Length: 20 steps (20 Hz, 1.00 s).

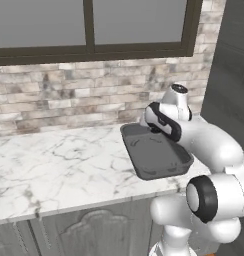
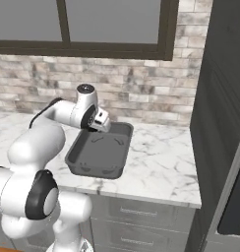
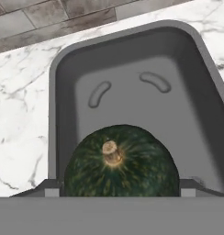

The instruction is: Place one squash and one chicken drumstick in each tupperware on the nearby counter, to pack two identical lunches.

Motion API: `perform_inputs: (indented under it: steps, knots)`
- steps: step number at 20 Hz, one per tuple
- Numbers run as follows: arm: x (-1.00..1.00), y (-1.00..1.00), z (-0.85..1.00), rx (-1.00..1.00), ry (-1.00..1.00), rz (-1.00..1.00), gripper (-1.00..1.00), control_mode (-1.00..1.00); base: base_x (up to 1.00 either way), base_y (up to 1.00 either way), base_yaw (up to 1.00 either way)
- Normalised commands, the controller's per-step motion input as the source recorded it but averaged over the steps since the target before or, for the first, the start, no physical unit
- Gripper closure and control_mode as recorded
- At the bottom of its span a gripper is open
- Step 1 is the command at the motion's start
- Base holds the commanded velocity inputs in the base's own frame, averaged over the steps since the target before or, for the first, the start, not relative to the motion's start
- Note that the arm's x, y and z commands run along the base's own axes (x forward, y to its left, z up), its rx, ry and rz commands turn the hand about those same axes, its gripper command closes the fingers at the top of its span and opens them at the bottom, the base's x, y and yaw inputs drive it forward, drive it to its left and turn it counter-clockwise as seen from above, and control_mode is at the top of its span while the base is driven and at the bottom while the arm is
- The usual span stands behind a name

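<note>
**Arm over the grey tupperware, squash between the fingers**

Left base view: you see the arm rising from the lower right, folded at the elbow and reaching forward over the dark grey tupperware (image 1: 156, 157). The container sits on the white marble counter (image 1: 59, 165), near its front edge, below the brick wall (image 1: 69, 95). The gripper is visible here.

Right base view: the forearm runs level from the left and the hand tips downward, placing the gripper (image 2: 96, 129) over the tupperware's far side. The window (image 2: 82, 24) sits above.

Hand view: the round dark green squash (image 3: 120, 163), stem facing the camera, sits between the two fingertips (image 3: 48, 189), which flank it on either side, grasping it. The squash hangs above the tupperware's interior.
</note>
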Motion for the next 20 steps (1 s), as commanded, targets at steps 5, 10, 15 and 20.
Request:
perform_inputs:
  steps: [5, 10, 15, 20]
  knots:
    - [0.31, -0.08, -0.51, 0.0, 0.01, 0.0, 1.0, -1.0, 0.0, 0.0, 0.0]
    - [0.41, -0.04, -0.44, 0.0, 0.0, 0.0, 1.0, -1.0, 0.0, 0.0, 0.0]
    - [0.38, -0.02, -0.47, 0.0, 0.0, 0.0, 1.0, -1.0, 0.0, 0.0, 0.0]
    - [0.38, -0.05, -0.48, 0.0, 0.0, 0.0, 1.0, -1.0, 0.0, 0.0, 0.0]
